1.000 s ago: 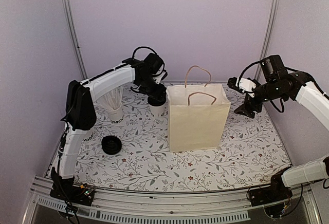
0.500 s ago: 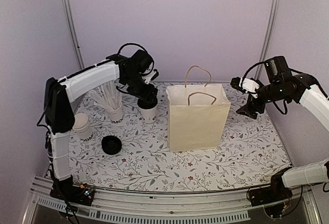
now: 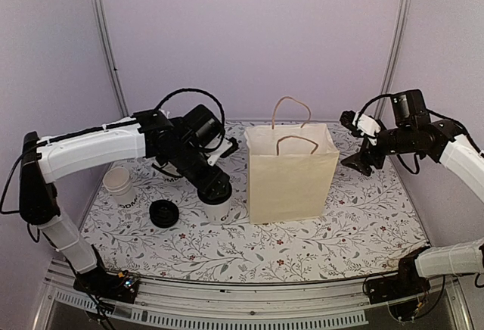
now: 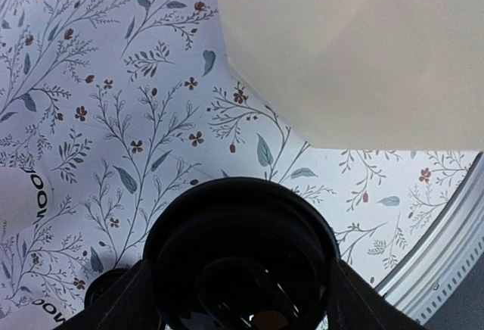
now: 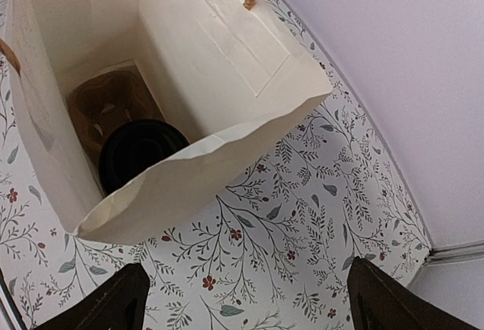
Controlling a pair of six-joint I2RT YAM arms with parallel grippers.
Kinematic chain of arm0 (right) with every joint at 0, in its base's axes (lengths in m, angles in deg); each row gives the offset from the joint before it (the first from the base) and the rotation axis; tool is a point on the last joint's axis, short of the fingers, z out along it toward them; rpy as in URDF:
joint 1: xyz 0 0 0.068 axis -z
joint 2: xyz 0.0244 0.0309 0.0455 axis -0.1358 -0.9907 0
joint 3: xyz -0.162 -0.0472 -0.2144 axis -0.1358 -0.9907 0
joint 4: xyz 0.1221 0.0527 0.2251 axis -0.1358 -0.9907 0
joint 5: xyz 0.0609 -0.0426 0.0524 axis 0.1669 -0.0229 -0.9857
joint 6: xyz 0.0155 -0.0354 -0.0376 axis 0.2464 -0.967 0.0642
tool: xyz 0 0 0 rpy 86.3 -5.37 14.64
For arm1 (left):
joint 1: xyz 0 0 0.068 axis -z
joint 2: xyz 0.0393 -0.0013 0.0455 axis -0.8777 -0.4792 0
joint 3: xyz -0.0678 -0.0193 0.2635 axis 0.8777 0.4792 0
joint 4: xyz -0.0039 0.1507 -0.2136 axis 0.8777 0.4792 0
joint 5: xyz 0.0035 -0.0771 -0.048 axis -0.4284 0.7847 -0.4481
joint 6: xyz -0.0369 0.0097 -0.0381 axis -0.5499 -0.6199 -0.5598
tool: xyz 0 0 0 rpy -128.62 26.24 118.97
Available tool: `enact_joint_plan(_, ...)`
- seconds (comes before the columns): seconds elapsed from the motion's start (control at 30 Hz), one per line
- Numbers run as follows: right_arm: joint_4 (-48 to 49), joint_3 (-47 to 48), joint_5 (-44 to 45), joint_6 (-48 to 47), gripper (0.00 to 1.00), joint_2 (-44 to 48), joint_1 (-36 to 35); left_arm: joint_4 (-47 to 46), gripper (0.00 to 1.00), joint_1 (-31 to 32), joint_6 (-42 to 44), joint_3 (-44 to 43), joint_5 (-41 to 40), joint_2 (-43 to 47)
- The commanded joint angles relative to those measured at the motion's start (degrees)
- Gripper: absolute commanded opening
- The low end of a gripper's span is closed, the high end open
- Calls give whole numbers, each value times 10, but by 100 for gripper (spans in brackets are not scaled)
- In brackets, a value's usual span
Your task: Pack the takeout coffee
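Observation:
The takeout coffee (image 3: 220, 210), a white paper cup with a black lid (image 4: 240, 250), is held from above by my left gripper (image 3: 215, 191), whose fingers press both sides of the lid. It sits just left of the cream paper bag (image 3: 291, 180), near the bag's front corner. In the left wrist view the lid fills the space between my fingers, with the bag's wall (image 4: 355, 50) above it. My right gripper (image 3: 355, 162) hovers open to the right of the bag, above the mat (image 5: 302, 216). Inside the bag (image 5: 219, 50) a second black-lidded cup (image 5: 140, 152) sits in a brown carrier.
A stack of lidless white cups (image 3: 120, 186) stands at the left, with a loose black lid (image 3: 164, 213) in front of it. The bag's two handles (image 3: 291, 107) stick up. Metal posts and purple walls close in the back and sides.
My left arm has carried the lidded cup from the back, beside the cup of sticks, forward to the bag's front left corner. The right gripper has shifted only slightly.

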Motion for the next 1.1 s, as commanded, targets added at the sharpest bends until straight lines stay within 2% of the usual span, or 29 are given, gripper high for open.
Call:
enact_joint_plan(0.0, 114, -50, 2, 76, 95, 22, 5, -48, 74, 29, -28, 45, -14, 38)
enact_joint_plan(0.17, 203, -127, 19, 98, 98, 34, 24, -70, 74, 50, -46, 82, -14, 53)
enact_joint_plan(0.4, 255, -189, 2, 109, 98, 32, 29, -85, 75, 70, -62, 117, -13, 55)
enact_joint_plan(0.8, 262, -217, -25, 108, 98, 61, 30, -47, 76, 98, -92, 111, -5, 42)
enact_joint_plan(1.07, 261, -224, -36, 106, 98, 67, 31, -21, 85, 103, -96, 101, -8, 35)
